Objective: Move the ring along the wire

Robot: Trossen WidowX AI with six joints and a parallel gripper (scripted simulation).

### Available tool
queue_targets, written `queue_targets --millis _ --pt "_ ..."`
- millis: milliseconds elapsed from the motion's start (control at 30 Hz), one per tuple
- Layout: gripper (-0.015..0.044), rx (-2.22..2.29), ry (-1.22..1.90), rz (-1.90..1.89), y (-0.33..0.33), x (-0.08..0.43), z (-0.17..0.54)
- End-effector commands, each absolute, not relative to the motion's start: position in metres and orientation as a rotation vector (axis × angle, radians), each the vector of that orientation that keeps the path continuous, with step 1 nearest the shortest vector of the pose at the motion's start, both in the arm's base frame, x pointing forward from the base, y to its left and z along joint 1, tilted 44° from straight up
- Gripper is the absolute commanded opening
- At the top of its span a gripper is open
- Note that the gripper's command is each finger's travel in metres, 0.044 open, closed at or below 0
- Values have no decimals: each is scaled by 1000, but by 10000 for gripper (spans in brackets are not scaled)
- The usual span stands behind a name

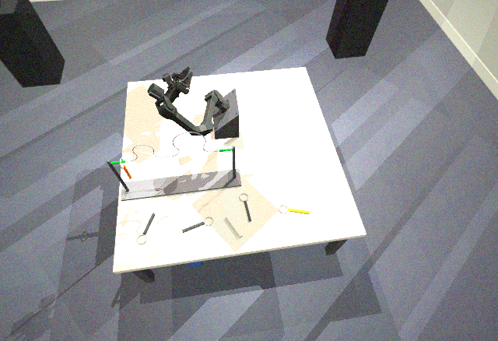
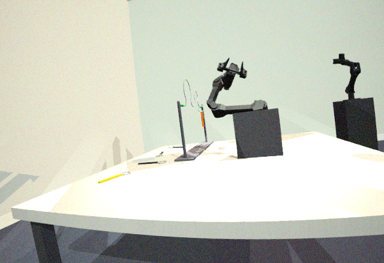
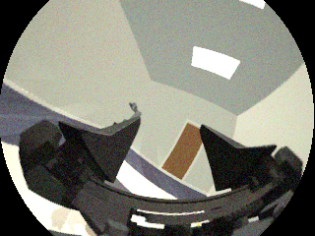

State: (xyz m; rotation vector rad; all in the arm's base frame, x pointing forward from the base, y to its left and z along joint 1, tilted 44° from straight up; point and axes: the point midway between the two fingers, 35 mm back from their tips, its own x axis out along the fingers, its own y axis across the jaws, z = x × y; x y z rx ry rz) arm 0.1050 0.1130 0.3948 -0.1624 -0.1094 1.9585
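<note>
The orange handle [image 1: 127,171] [image 2: 203,119] hangs down from its ring, which is around the green part [image 1: 115,163] beside the left post [image 1: 117,176] in the top view, the far post [image 2: 205,134] in the exterior view. The thin grey wire [image 1: 142,145] [image 2: 185,80] winds from there in tall loops to the other green part [image 1: 226,150] [image 2: 182,105] at the other post [image 1: 233,164] [image 2: 181,129]. My gripper [image 2: 235,60] [image 3: 171,124] is open and empty, raised above the table on the robot's side of the wire, well away from the handle and pointing up.
The robot's base block [image 1: 227,128] [image 2: 257,134] stands behind the wire near the right post of the top view. A yellow-handled ring [image 1: 298,211] [image 2: 110,178] and several dark-handled rings lie on the table's other side. The posts stand on a long dark base [image 1: 180,184].
</note>
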Motion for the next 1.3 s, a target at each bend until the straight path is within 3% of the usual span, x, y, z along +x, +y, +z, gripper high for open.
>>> queue_targets --millis 0,267,1267 --pt "374 -163 -109 1958 113 105 395" --pt "164 -174 -95 1890 97 91 408" --pt "160 -234 -88 1415 104 43 466"
